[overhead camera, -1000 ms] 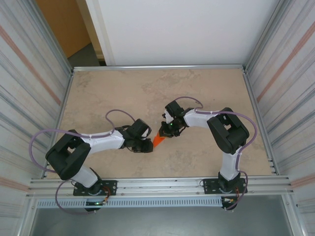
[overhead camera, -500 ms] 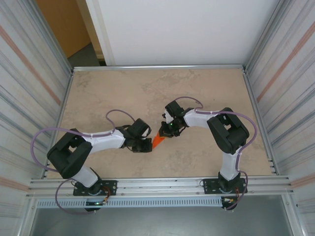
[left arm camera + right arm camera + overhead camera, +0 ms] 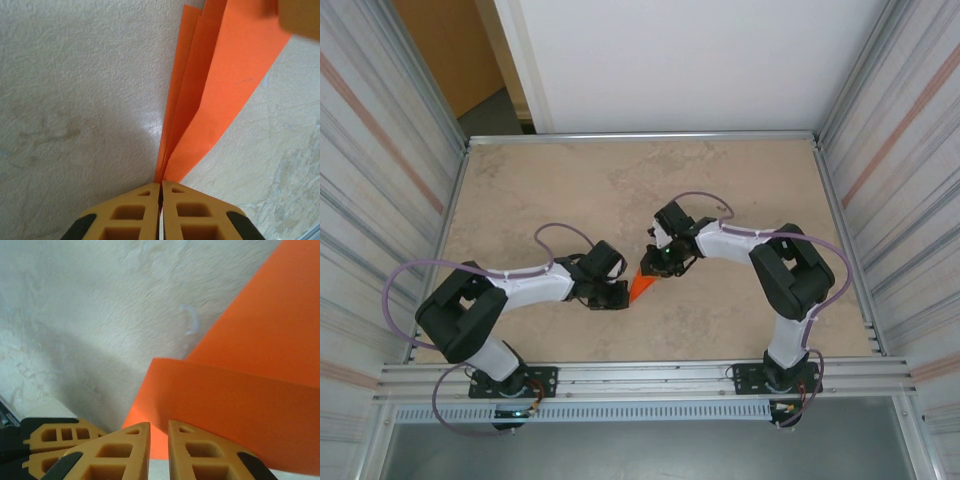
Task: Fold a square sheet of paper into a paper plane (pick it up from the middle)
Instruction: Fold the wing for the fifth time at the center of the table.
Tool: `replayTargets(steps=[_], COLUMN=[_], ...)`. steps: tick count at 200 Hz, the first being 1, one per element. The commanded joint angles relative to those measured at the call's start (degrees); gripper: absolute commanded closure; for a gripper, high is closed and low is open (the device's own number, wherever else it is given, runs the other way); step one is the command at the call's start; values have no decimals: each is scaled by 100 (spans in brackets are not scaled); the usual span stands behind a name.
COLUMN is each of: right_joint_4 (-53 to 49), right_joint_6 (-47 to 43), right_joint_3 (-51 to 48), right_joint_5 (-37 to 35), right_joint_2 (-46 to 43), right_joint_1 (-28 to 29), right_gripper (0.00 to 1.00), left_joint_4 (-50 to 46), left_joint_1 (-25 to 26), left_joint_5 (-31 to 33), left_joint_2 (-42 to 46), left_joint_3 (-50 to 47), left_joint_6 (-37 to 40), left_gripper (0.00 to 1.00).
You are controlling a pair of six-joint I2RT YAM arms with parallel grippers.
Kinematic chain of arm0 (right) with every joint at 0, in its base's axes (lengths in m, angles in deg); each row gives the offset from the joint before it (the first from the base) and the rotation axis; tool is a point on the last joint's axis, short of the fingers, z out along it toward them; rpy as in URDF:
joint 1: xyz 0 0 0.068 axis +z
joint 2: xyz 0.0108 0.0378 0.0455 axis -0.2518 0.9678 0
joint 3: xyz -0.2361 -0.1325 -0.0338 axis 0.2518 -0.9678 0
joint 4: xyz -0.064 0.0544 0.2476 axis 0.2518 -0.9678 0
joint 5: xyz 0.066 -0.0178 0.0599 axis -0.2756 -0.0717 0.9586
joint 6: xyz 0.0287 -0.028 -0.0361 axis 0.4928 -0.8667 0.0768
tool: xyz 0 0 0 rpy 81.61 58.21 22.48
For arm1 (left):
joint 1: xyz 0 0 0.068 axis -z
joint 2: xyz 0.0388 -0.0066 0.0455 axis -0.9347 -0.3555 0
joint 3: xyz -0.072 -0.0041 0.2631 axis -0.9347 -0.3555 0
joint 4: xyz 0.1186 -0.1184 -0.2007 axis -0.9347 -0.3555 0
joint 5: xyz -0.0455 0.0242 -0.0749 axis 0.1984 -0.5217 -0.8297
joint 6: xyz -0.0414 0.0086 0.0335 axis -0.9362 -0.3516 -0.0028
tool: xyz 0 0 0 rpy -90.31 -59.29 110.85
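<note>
Orange paper plane [image 3: 642,285] sits at the middle of the desk [image 3: 550,190], between the arms. Note the change: the left fingers [image 3: 130,215] have just clenched on its pointed end. The right fingers [image 3: 120,450] have parted a crack, and you cannot tell whether they still grasp paper. Treat the hold as passing leftward.

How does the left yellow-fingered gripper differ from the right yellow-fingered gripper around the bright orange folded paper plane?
The left gripper has its jaws pressed together, pinching the narrow tip of the orange folded paper plane; the right gripper shows a slim gap between its jaws. The left gripper meets the paper at its point, the right gripper at a broad folded flap. Both have yellow fingers and sit low over the beige table.
</note>
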Motion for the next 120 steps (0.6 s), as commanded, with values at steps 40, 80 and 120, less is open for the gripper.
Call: replayTargets(steps=[40, 80, 120], right_joint_4=[-60, -162, -230], right_joint_6=[-9, 0, 35], right_joint_3=[-56, -21, -60], right_joint_5=[72, -148, -266], right_joint_2=[33, 248, 428], right_joint_1=[301, 261, 218], right_gripper=[85, 87, 89], left_joint_4=[-176, -193, -234], left_joint_1=[-54, -66, -141], left_joint_5=[-58, -48, 39], left_joint_2=[-93, 176, 616], left_joint_3=[-92, -129, -199], left_joint_6=[-2, -71, -217], left_gripper=[91, 90, 83])
